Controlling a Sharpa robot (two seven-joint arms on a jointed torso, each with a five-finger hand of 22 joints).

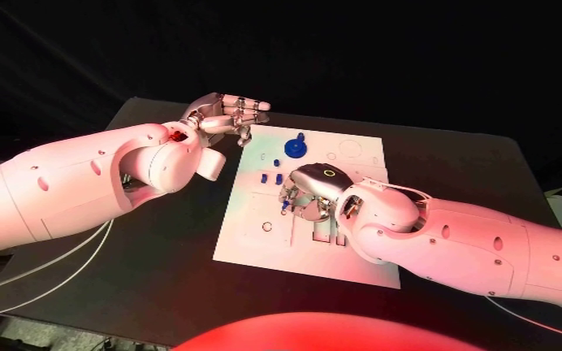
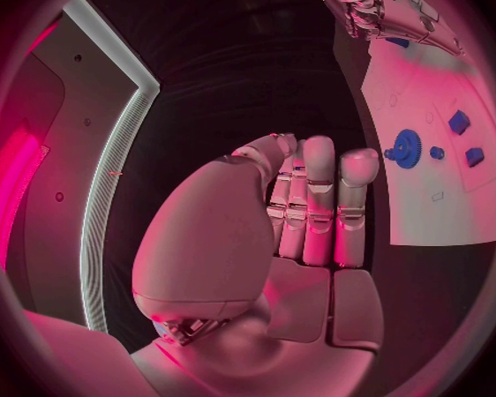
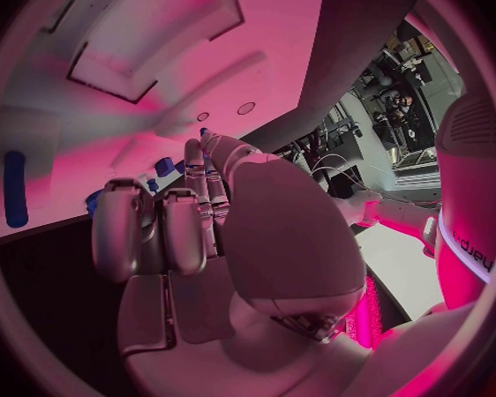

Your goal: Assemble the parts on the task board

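On the desk [image 1: 140, 286]: white task board [image 1: 352, 266], with its blue gear [image 1: 296, 148] at the far edge.
Right robot hand [image 1: 307, 192]: I have it low over the board's middle among small blue parts [image 1: 272, 179]; whether it grips one, I cannot tell.
Left robot hand [image 1: 231, 117]: parked off the board's far-left corner, fingers together and holding nothing, I judge to leave the work clear.
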